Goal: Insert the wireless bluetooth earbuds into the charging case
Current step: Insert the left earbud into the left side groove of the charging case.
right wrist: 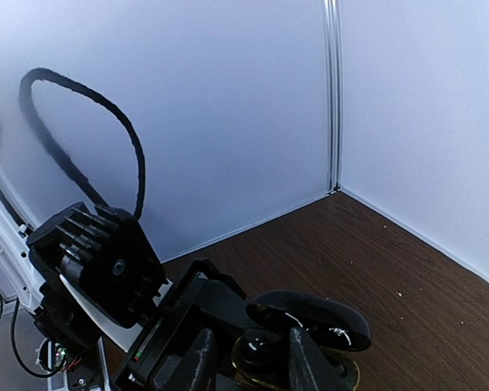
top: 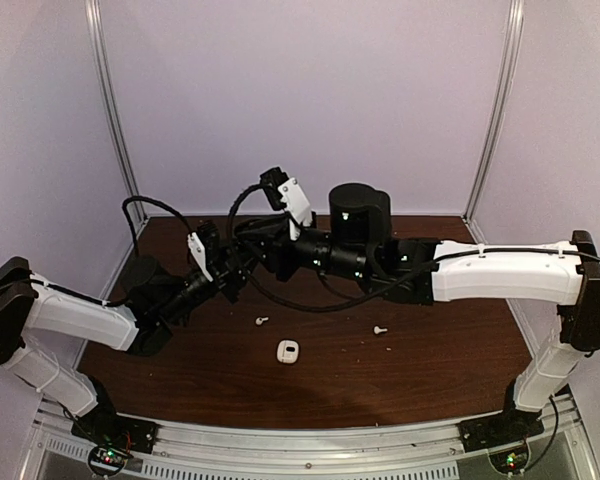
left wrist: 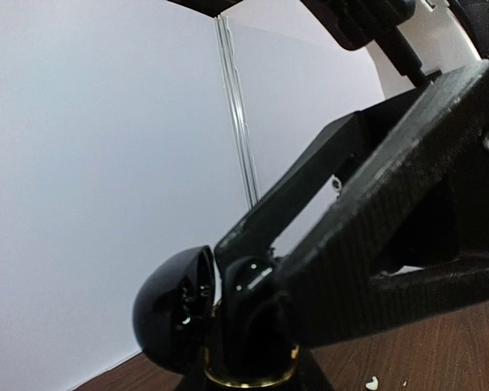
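Top external view puts the two white earbuds (top: 262,321) on the desk (top: 460,350), at six o'clock from the open black charging case (left wrist: 175,318). Your left fingers (left wrist: 265,244) clench that case; whether the right fingers (right wrist: 310,362) grasp anything, you cannot tell.

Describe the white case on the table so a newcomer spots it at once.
On the brown table, three small white things lie near the middle. The white case is the central one, closest to the front edge. It is a rounded block; the two earbuds flanking it are tiny specks.
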Available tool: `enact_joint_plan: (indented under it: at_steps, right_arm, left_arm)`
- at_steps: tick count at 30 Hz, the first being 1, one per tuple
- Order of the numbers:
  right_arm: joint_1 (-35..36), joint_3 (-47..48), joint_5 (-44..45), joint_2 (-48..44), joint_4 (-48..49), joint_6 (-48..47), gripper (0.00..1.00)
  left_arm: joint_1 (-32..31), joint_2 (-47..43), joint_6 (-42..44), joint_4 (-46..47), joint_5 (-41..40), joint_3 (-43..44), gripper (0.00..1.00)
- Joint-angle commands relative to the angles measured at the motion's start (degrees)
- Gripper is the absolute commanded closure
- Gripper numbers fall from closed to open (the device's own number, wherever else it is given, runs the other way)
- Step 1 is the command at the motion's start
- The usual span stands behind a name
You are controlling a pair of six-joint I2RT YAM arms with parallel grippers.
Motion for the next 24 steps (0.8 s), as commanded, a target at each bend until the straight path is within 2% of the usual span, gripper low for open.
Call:
enact_joint_plan:
  at_steps: [1,8,24]
  right_arm:
    - [0.36,0.72,0.82,-0.38,-2.57,-1.03,0.66]
    - [0.34,2.08,1.26,-0.90,-3.32,-2.27,0.56]
    - [0.24,5.40,4.11,-1.55,-4.69,-6.15,0.47]
  left_arm:
    - [-0.28,-0.56,-1.20,4.55,0.63,1.24,1.00]
    - [-0.26,-0.48,-1.40,4.48,0.85,1.18,1.00]
    - [-0.28,-0.60,-1.54,3.57,1.94,1.15,1.00]
